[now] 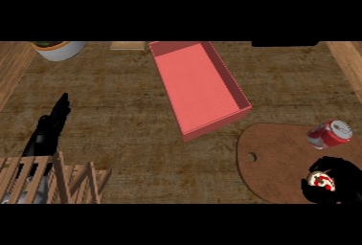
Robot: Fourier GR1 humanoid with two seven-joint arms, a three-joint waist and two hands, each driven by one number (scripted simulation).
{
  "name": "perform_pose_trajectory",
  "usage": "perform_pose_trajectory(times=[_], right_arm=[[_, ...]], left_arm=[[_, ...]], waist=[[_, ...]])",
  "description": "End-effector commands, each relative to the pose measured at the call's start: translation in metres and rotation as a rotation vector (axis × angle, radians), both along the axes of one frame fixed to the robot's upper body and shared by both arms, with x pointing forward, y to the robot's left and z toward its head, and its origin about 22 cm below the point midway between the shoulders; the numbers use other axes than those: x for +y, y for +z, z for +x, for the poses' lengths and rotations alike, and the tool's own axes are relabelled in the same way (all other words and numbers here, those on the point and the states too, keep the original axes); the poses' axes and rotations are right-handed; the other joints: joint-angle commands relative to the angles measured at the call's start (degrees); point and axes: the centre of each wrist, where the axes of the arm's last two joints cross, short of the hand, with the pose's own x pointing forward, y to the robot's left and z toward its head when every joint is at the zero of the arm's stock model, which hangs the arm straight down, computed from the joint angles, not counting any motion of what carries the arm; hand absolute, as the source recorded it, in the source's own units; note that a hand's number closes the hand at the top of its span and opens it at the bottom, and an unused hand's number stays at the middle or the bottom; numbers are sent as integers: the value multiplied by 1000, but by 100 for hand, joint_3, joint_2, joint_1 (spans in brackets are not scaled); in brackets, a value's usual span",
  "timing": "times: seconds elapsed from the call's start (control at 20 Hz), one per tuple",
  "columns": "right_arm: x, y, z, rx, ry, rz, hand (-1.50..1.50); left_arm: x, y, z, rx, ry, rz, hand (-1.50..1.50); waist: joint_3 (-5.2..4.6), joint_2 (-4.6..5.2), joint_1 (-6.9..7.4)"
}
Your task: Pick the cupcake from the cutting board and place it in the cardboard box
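The right hand (338, 179) is at the near right part of the cutting board (272, 165), and its black fingers are curled around the cupcake (324, 181), so that only the white and red top of the cupcake shows between them. The cupcake seems to be at the level of the board or just above it; I cannot tell if it is already lifted. So the grasp looks done, but the carrying is not yet done. The cardboard box (201, 88), which is red-pink inside, lies well apart from the fingers, far to their left and further away from the robot, and nothing is inside it. A red can (329, 134) stands upright on the board just beyond the fingers, near enough that I think a lift should go straight up to avoid it. The left hand (51, 125) rests at the left side with straight fingers and holds nothing, above a wooden rack (53, 184). What is left: to lift, to move over the box, and to release.
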Motion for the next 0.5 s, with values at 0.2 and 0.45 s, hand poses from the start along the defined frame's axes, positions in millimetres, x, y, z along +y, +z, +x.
perform_pose_trajectory(times=[0.2,0.45], right_arm=[[12,-4,50,-44,170,-172,150],[33,14,86,-105,269,-235,150]], left_arm=[[-9,-13,8,33,-9,-38,0],[0,-21,-7,36,-7,-25,0]], waist=[[-88,64,116],[-92,36,78]])
